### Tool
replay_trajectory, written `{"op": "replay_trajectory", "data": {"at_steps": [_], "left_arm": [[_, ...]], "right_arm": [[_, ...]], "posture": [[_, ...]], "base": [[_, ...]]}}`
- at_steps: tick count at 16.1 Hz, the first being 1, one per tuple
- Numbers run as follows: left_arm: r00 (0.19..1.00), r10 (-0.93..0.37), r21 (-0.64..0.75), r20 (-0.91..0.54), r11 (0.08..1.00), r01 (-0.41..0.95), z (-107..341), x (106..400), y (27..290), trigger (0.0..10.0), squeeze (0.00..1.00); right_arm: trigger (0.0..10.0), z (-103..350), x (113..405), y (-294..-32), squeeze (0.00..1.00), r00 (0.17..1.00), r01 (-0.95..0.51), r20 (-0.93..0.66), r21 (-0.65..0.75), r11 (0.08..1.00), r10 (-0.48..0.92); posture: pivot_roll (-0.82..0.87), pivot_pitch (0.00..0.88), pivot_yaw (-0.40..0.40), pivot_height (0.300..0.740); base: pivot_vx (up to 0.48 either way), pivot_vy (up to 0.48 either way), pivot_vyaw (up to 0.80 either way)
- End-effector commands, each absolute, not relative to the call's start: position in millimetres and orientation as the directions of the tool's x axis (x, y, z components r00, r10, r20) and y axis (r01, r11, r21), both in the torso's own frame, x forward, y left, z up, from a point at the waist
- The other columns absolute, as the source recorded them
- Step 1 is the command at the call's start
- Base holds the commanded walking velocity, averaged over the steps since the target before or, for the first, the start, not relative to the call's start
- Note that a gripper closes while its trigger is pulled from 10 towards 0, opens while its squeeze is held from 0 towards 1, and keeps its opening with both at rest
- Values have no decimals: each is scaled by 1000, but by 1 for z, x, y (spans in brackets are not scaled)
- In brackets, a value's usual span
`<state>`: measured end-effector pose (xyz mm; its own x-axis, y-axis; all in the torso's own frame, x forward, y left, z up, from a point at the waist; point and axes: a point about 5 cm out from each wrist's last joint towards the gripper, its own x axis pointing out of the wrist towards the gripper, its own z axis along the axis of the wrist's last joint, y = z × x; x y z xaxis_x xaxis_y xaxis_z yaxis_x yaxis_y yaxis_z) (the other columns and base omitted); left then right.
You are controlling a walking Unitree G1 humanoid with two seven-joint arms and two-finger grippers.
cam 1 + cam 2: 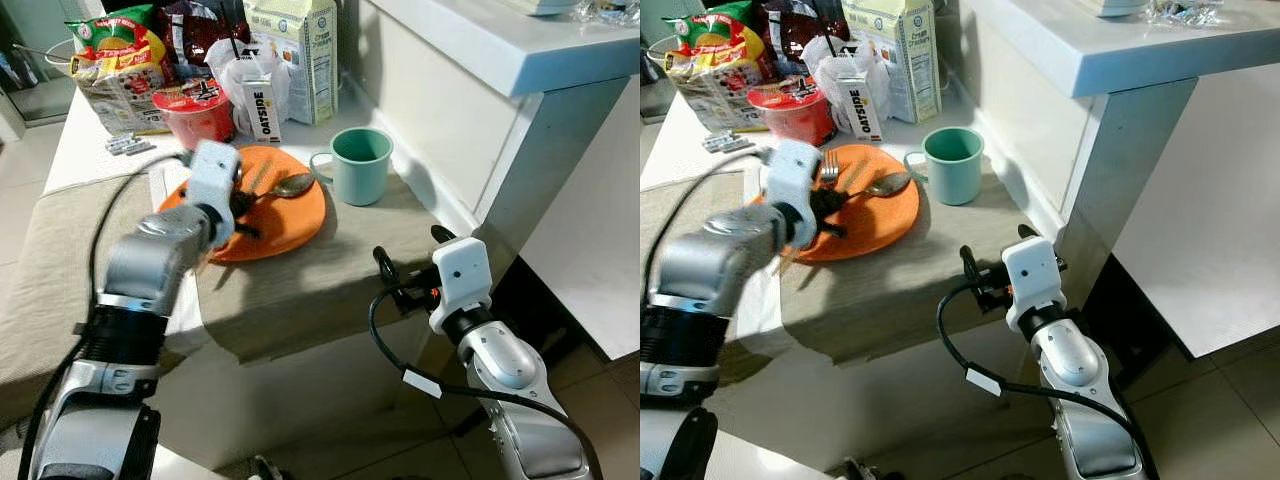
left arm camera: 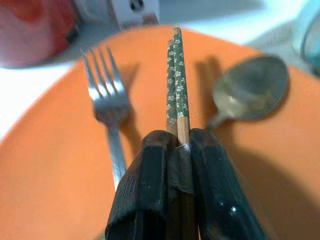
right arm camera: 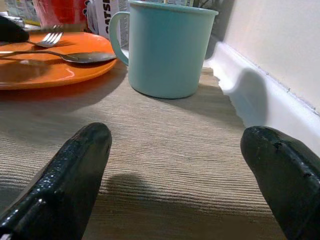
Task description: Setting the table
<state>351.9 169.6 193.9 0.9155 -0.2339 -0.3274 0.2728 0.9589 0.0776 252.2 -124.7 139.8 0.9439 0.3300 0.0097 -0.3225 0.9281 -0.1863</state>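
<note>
An orange plate [image 1: 290, 228] lies on a beige cloth [image 1: 330, 275] at the table's near corner. On the plate rest a fork [image 2: 102, 97] and a spoon [image 2: 250, 87]. My left gripper [image 1: 240, 205] hovers low over the plate, shut on a pair of green flowered chopsticks [image 2: 177, 85] that point between fork and spoon. A teal mug [image 1: 361, 165] stands just right of the plate, its handle towards it. My right gripper [image 1: 412, 250] is open at the table's front right edge, low over the cloth and facing the mug [image 3: 165, 50], with nothing between its fingers.
Behind the plate stand a red noodle cup [image 1: 195, 110], a small carton [image 1: 262, 108], a tall pack of cream crackers and snack bags [image 1: 115, 60]. A white counter [image 1: 520, 50] and its wall close off the right side. The table drops off in front.
</note>
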Motion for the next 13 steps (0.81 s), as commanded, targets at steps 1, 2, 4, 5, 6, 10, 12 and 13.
{"op": "replay_trajectory", "data": {"at_steps": [1,2,4,5,6,10,12,13], "left_arm": [[936,-224,76,-272,964,253,211,351,174,0,0],[939,-223,75,-261,965,250,214,351,174,0,0],[956,-237,91,-171,963,255,228,346,176,0,0],[967,-227,102,-113,966,239,233,341,180,0,0],[980,-194,113,-42,974,197,238,333,188,0,0],[991,-123,95,55,989,117,240,304,220,0,0],[994,-6,60,108,998,-1,239,282,243,0,0],[988,51,18,148,998,-55,232,257,255,0,0]], "right_arm": [[10000,138,254,-125,0,943,-328,-4,-191,925,333],[10000,138,254,-125,0,943,-328,-4,-192,925,333],[10000,138,256,-124,0,943,-327,-1,-192,925,334],[10000,139,257,-125,0,944,-324,4,-190,927,331],[10000,140,259,-125,0,945,-319,10,-188,929,326],[10000,146,267,-124,0,946,-305,53,-192,933,321],[10000,148,271,-122,0,943,-306,72,-193,932,324],[10000,151,276,-120,0,944,-294,96,-189,937,315]], "posture": [[-86,45,75,740],[-86,45,75,740],[-83,39,78,740],[-80,36,77,740],[-77,34,78,740],[-42,18,70,740],[-23,8,68,740],[8,0,59,740]], "base": [[0,0,0],[0,0,0],[0,0,0],[0,0,0],[0,0,0],[0,0,0],[0,0,0],[0,0,0]]}}
